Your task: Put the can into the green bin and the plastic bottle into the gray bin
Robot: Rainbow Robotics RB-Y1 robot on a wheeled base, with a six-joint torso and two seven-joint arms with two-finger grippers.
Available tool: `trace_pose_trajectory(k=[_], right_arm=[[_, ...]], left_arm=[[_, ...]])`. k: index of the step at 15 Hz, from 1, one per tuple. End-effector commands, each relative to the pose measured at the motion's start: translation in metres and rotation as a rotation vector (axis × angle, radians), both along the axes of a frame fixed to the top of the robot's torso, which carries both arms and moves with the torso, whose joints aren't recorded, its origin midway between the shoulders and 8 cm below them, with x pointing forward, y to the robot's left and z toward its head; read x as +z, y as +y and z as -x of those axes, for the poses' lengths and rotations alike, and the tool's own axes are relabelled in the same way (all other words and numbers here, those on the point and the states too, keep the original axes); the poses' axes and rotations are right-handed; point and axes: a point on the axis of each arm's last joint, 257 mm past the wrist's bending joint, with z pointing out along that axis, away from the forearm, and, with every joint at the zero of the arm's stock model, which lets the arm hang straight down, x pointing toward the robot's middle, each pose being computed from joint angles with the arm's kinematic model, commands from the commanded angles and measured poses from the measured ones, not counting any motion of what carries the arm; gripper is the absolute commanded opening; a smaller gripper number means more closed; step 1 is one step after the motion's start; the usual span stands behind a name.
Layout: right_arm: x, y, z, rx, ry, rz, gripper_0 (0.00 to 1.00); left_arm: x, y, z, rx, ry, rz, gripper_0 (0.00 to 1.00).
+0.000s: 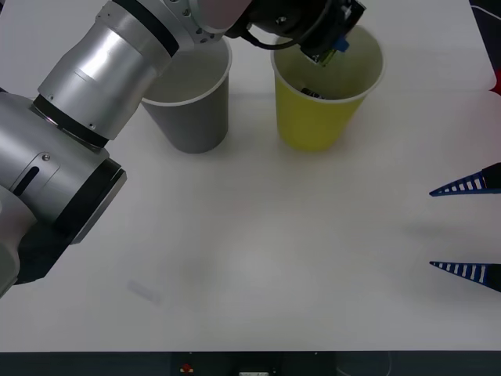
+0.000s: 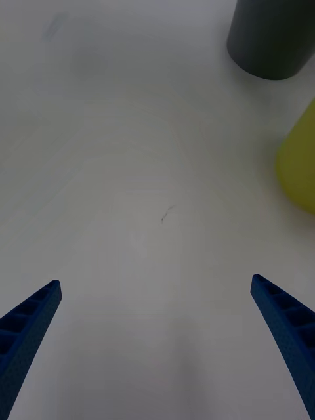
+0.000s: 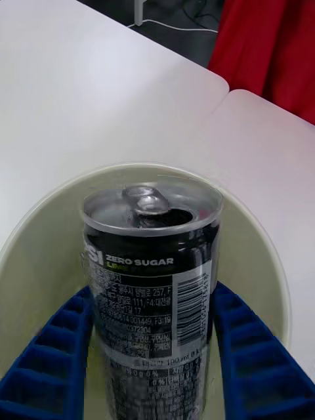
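The can (image 3: pixel 152 289), a black zero-sugar drink can with its pull-tab already opened, is held upright between the blue ribbed fingers (image 3: pixel 49 357) of the left gripper (image 3: pixel 154 367), which are closed on its sides. It hangs just inside the pale rim of the green bin (image 1: pixel 317 110), the yellow-green paper cup at the far side of the white table (image 1: pixel 258 258), so the drop-off step looks nearly done. The next move, as I judge it, is to spread the fingers and let the can fall, then lift clear without tipping the cup. The gray bin (image 1: pixel 192 110) stands just to the left of the green one. The right gripper (image 2: pixel 157 341) waits open at the right edge, well above bare table.
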Motion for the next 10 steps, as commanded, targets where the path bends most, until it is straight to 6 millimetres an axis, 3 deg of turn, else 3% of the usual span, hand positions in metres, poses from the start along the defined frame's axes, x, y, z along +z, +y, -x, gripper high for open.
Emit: trace_pose_trajectory(k=[1,3,5,8,10], right_arm=[[0.000,0.000,0.000,0.000,0.000,0.000,1.00],[0.000,0.000,0.000,0.000,0.000,0.000,1.00],[0.000,0.000,0.000,0.000,0.000,0.000,1.00],[0.000,0.000,0.000,0.000,0.000,0.000,1.00],[0.000,0.000,0.000,0.000,0.000,0.000,1.00]], left_arm=[[-0.001,0.000,0.000,-0.008,-0.007,-0.009,1.00],[0.000,0.005,0.001,-0.032,-0.024,-0.034,1.00],[0.004,0.026,0.005,-0.065,-0.037,-0.105,1.00],[0.018,0.063,0.029,-0.122,-0.047,-0.106,1.00],[0.015,0.084,0.052,-0.155,-0.082,-0.110,1.00]])
